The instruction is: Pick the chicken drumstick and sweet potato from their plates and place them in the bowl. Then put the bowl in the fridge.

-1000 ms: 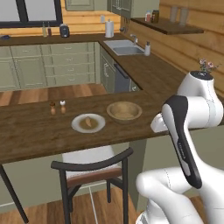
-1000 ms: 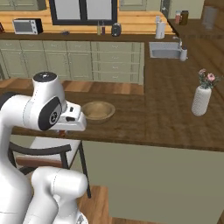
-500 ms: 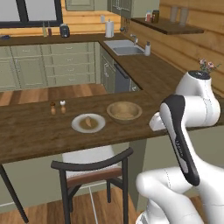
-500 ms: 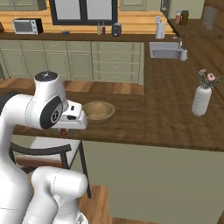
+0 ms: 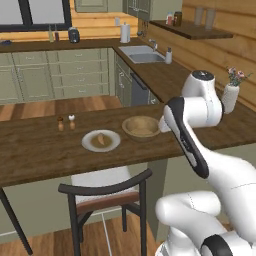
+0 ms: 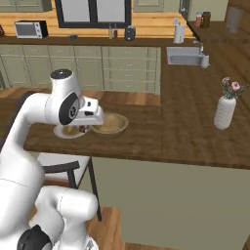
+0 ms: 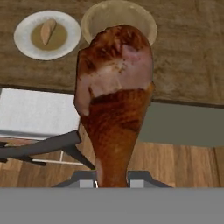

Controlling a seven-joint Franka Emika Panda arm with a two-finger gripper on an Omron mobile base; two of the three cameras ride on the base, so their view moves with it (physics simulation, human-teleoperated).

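Gripping the chicken drumstick (image 7: 114,105) by its thin end, our gripper (image 7: 113,180) hangs out past the counter's (image 7: 183,52) near edge. From left to right we see a plate (image 7: 47,34) holding the sweet potato (image 7: 47,30), then the bowl (image 7: 118,17), with bare wood beyond.

- On the table (image 5: 30,155) we see the bowl (image 5: 141,126) just right of a plate (image 5: 101,141).
- The sweet potato (image 5: 101,138) lies on that plate.
- A chair (image 5: 107,195) stands at the table's near side.
- The chicken drumstick (image 7: 114,105) hangs above the table's near edge.
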